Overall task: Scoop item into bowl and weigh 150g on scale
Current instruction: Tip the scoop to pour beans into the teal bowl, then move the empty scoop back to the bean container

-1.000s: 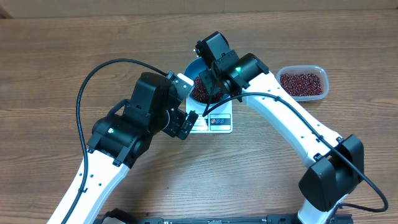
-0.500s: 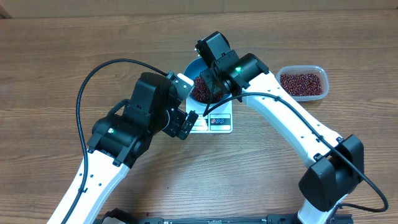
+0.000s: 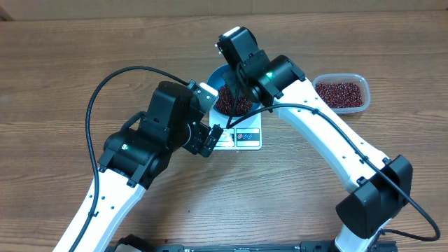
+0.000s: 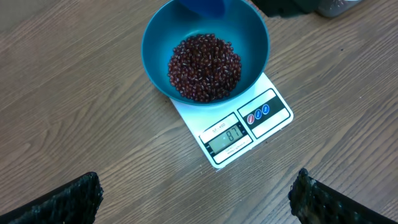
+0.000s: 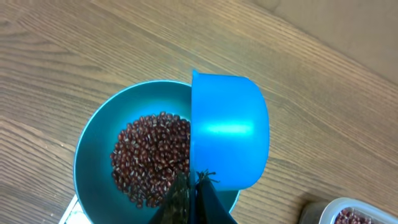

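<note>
Beans (image 4: 205, 67) fill the bowl (image 4: 155, 37) on the scale (image 4: 273, 115); right gripper (image 5: 193, 186) clamps the scoop (image 5: 229, 130) above, left gripper (image 4: 199, 202) gapes.

A wood-grain table (image 3: 63, 63) carried two things directly on its boards. A small white square kitchen scale (image 3: 248, 140) sat near the middle, its grey display panel and round button marks along the front edge, facing the near side of the table. Well apart from it, toward the right, stood a clear rounded-rectangular plastic tub (image 3: 367, 89) filled with dark red-brown beans (image 3: 339, 94). Bare brown tabletop lay between the two and stretched away to the left, where the grain ran lengthwise in long streaks.
</note>
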Controlling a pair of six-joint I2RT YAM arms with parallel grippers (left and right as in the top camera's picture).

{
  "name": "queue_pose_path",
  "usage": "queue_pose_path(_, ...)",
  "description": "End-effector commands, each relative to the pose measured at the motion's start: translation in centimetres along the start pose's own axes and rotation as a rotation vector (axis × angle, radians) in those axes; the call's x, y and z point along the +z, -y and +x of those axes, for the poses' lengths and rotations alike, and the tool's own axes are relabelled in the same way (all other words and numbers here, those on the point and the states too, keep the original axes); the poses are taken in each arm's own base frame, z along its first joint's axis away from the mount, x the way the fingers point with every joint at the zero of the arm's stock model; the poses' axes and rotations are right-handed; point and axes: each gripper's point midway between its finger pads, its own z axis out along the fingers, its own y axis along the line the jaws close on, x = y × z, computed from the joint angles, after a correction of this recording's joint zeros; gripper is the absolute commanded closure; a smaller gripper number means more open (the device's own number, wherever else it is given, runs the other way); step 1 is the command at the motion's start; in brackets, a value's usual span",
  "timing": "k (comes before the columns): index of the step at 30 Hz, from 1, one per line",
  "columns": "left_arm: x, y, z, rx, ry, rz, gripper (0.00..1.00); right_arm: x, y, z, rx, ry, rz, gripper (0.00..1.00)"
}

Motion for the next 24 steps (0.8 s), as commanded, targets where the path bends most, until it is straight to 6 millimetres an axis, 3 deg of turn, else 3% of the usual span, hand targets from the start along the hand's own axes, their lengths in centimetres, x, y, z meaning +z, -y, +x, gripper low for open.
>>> queue_pose_path(1,-0.4,-0.1,-0.8,0.008,0.019,0.005,0.01,-1.3,0.1,-1.3,0.003,0.042,0.002,0.96)
queue_pose_path(16,-0.4,-0.1,-0.8,0.008,0.019,0.005,0.0,-1.6,0.5,-1.6,0.059,0.058,0.006,0.96)
queue_pose_path(24,-0.4,-0.1,-0.8,0.008,0.019,0.005,0.0,-4.5,3.4,-3.3,0.199,0.146,0.025,0.96)
